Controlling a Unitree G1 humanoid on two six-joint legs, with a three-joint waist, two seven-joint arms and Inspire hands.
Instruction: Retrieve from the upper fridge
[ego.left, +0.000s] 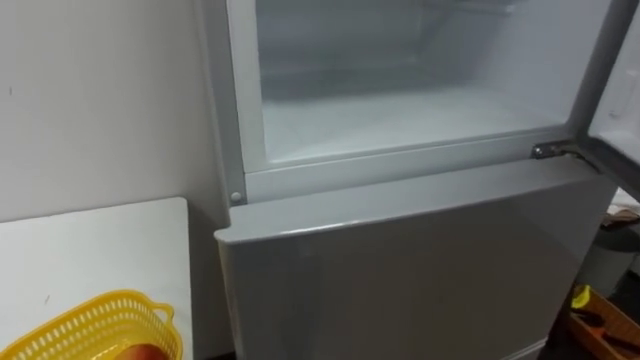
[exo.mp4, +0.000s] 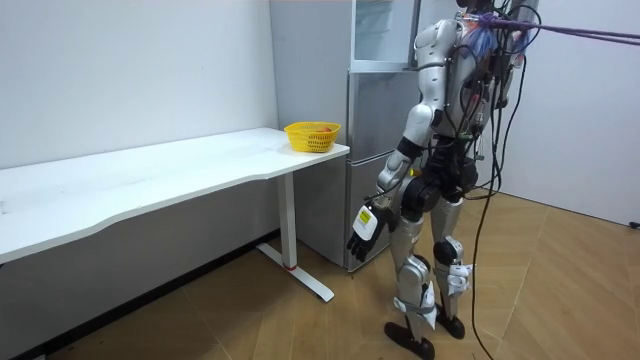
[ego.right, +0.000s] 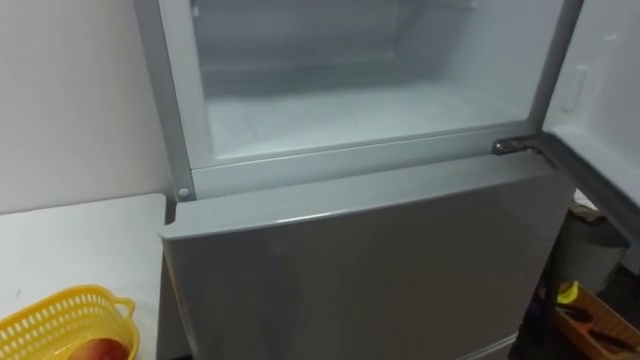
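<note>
White, seemingly bare inside upper fridge (ego.left: 400, 120) — lets left hand (exo.mp4: 364, 226) hang loose, empty; has basket (ego.left: 90, 320) near for receiving.

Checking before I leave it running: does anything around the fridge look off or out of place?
Nothing spilled or damaged. The upper fridge compartment stands open, and the shelf that shows is bare, odd for a retrieval. A reddish fruit already lies in the yellow basket on the white table.
</note>
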